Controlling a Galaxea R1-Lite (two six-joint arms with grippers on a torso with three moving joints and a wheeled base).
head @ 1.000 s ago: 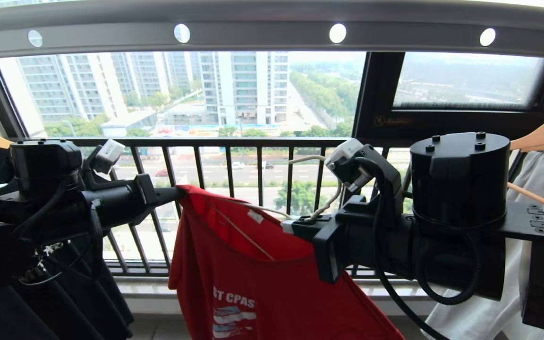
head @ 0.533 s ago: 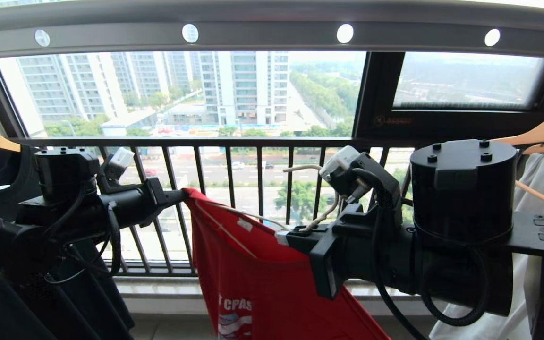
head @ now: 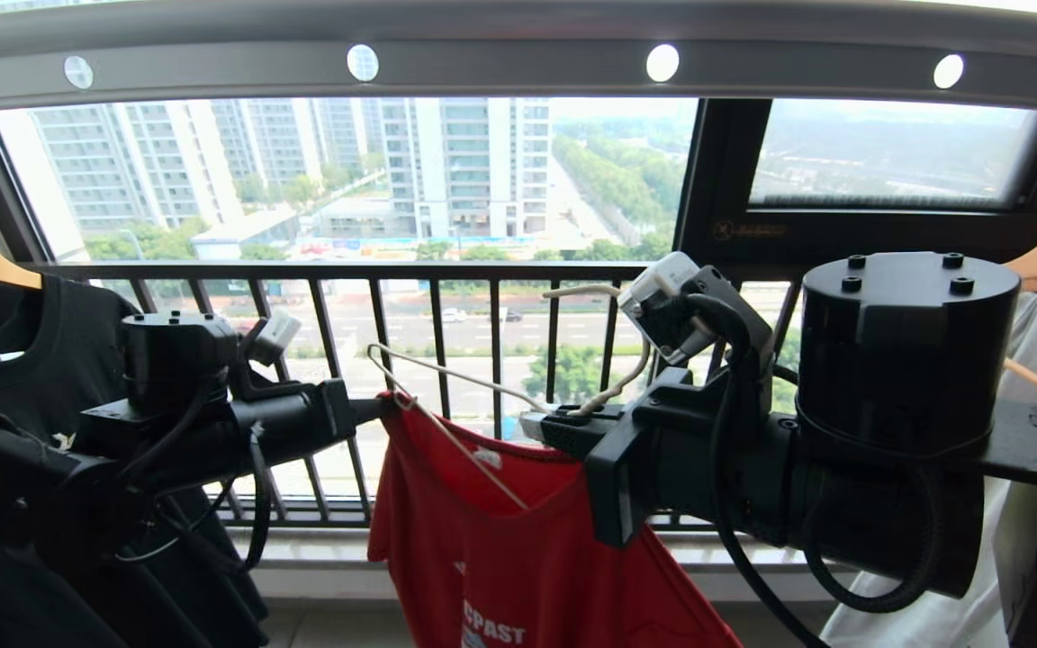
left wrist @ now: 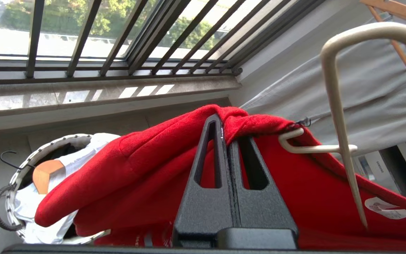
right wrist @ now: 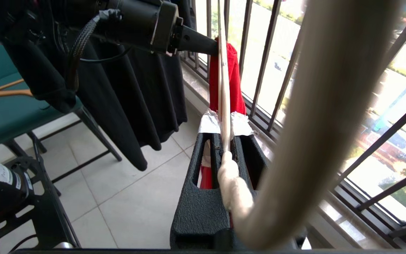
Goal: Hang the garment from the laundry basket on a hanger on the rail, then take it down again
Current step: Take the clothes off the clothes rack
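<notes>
Where garment sags — rail above, well apart

The garment's print is cut off by the head view's lower edge.

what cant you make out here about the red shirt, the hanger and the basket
- Red T-shirt: its white lettering is cut off by the head view's bottom edge.
- Wire hanger: its far shoulder is hidden behind the right hand and arm in the head view; its hook is a close blur in the right wrist view.
- Laundry basket: half covered by the shirt's sleeve in the left wrist view, contents unclear.
- Left hand: fabric hides its fingertips.
</notes>
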